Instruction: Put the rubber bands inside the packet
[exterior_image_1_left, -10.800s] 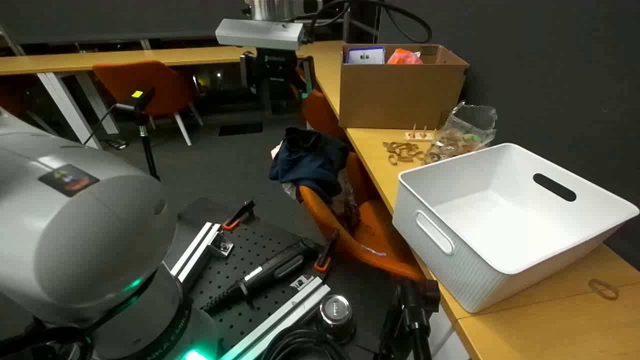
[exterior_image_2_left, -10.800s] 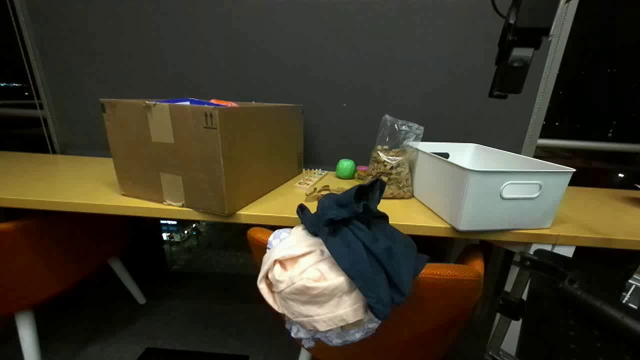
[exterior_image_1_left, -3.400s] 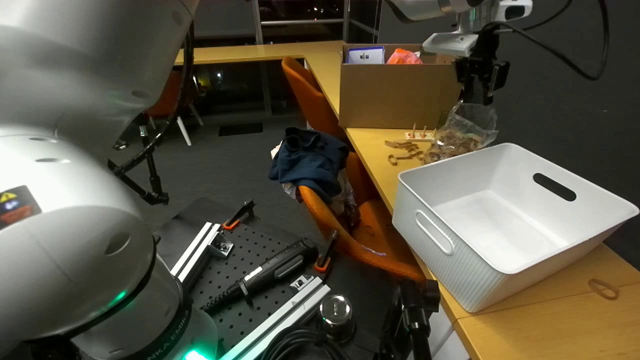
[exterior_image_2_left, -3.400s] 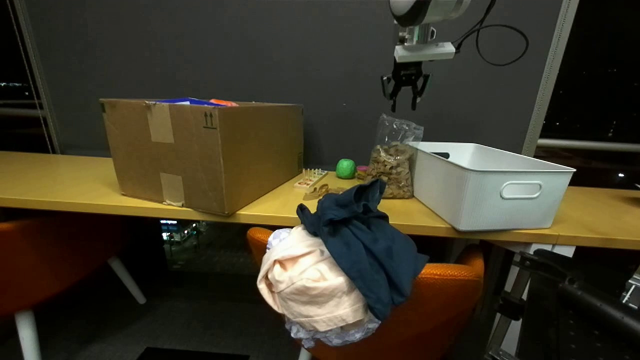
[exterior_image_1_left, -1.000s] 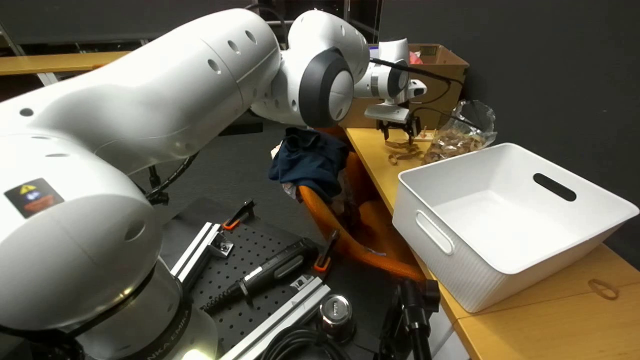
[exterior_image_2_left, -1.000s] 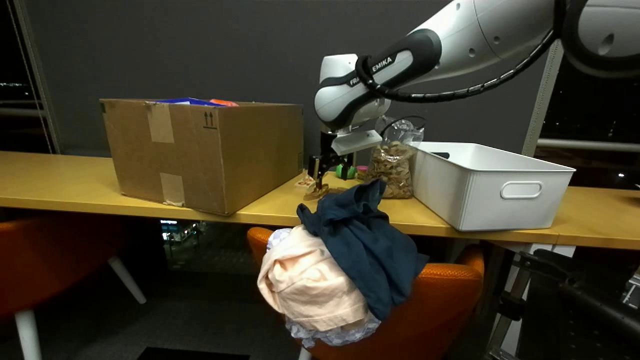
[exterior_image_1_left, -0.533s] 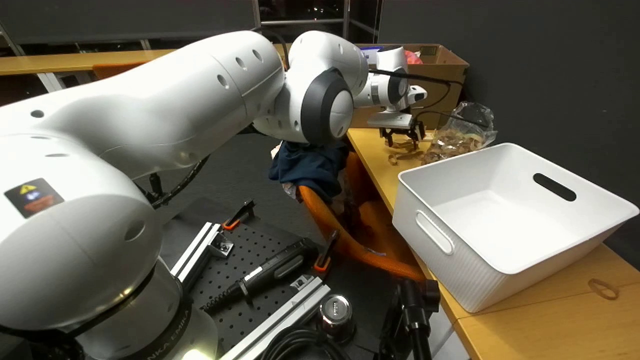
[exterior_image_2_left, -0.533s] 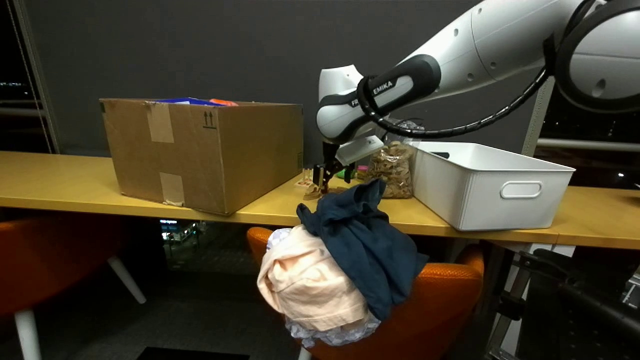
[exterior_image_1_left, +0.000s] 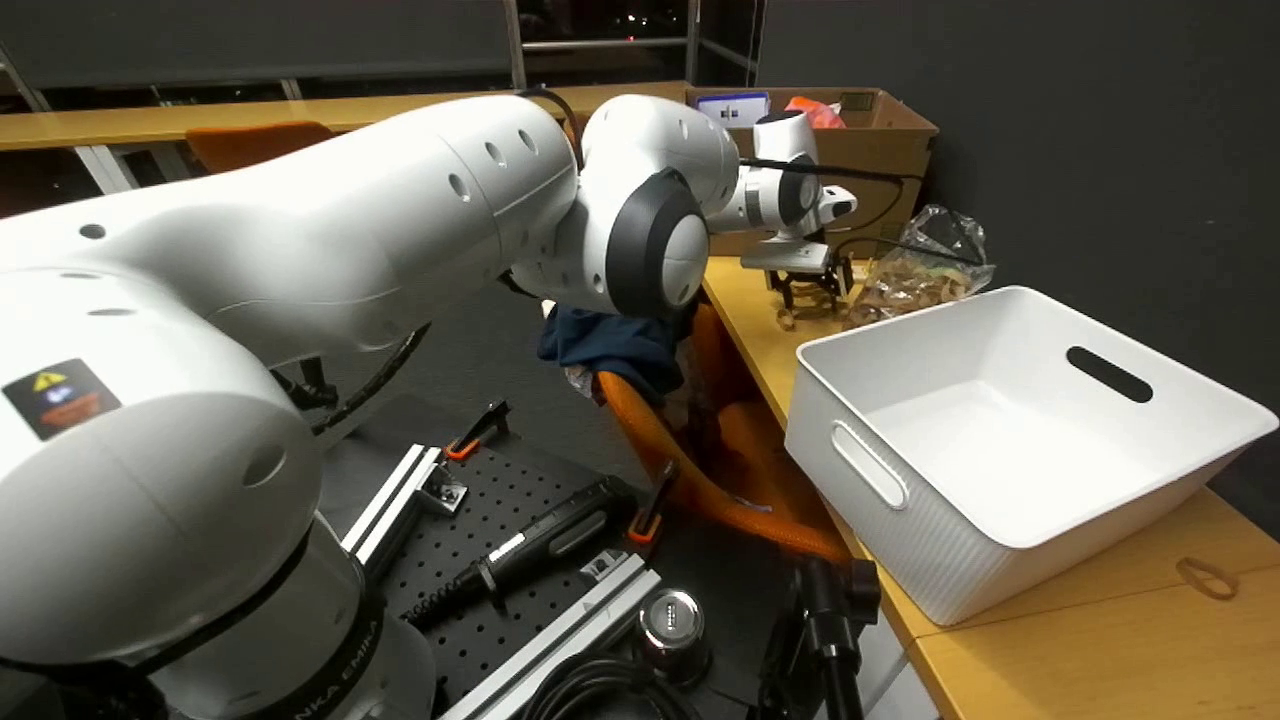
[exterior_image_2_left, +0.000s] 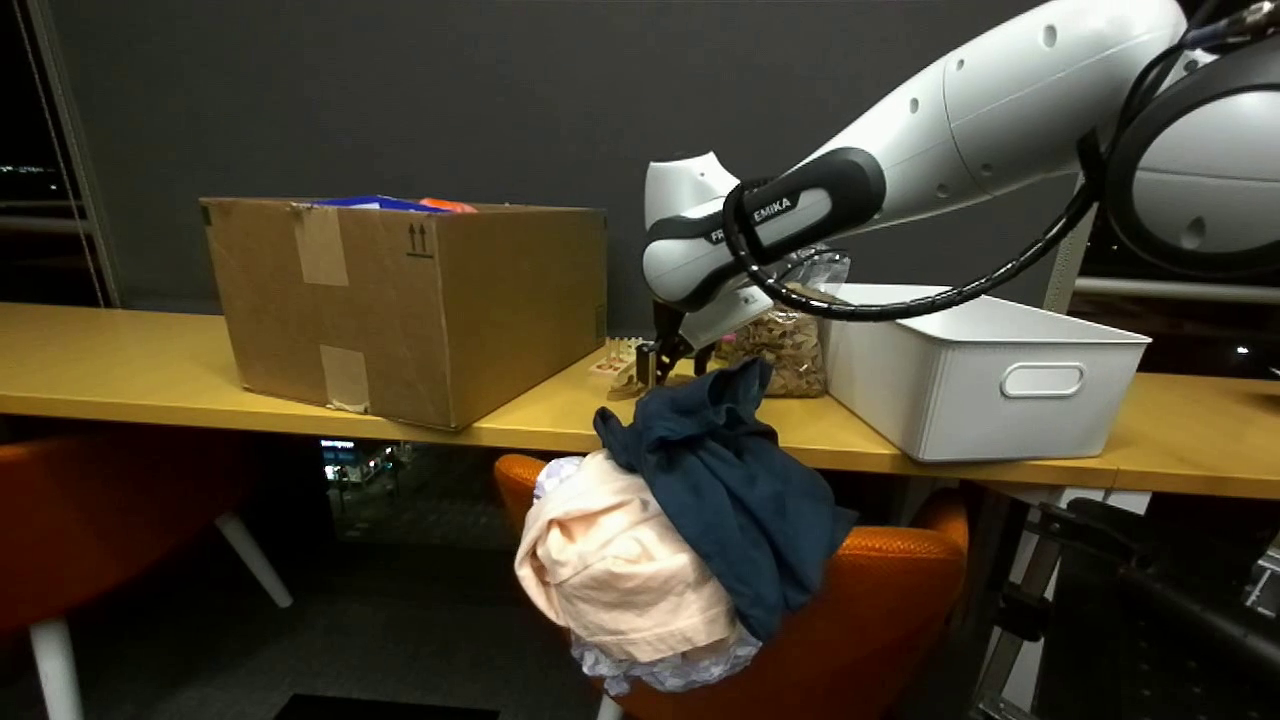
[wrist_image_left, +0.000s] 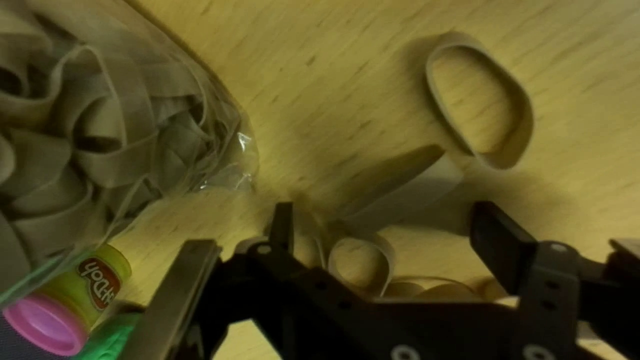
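Note:
Several tan rubber bands (wrist_image_left: 525, 125) lie loose on the wooden table; in an exterior view a few of them (exterior_image_2_left: 626, 387) show beside the gripper. My gripper (wrist_image_left: 382, 207) is low over this scatter, its jaws wide apart. A curled band (wrist_image_left: 385, 250) and a flat one (wrist_image_left: 417, 192) show between and just beyond its fingers, none gripped. Whether the fingertips touch the table I cannot tell. The clear packet (wrist_image_left: 244, 145), bulging with bands, stands at upper left in the wrist view and upright near the tub in both exterior views (exterior_image_1_left: 935, 235) (exterior_image_2_left: 785, 355).
A white tub (exterior_image_1_left: 945, 565) stands against the packet's side. The brown cardboard box (exterior_image_2_left: 525, 310) is on the opposite side of the bands. A Play-Doh pot (wrist_image_left: 112, 265), a green ball (wrist_image_left: 112, 340) and a small peg board (exterior_image_2_left: 610, 365) are close by. Clothes (exterior_image_2_left: 740, 490) cover a chair in front.
Over the last second my gripper has come down among the loose bands, jaws still apart. Some seconds ago it hung above the packet's mouth.

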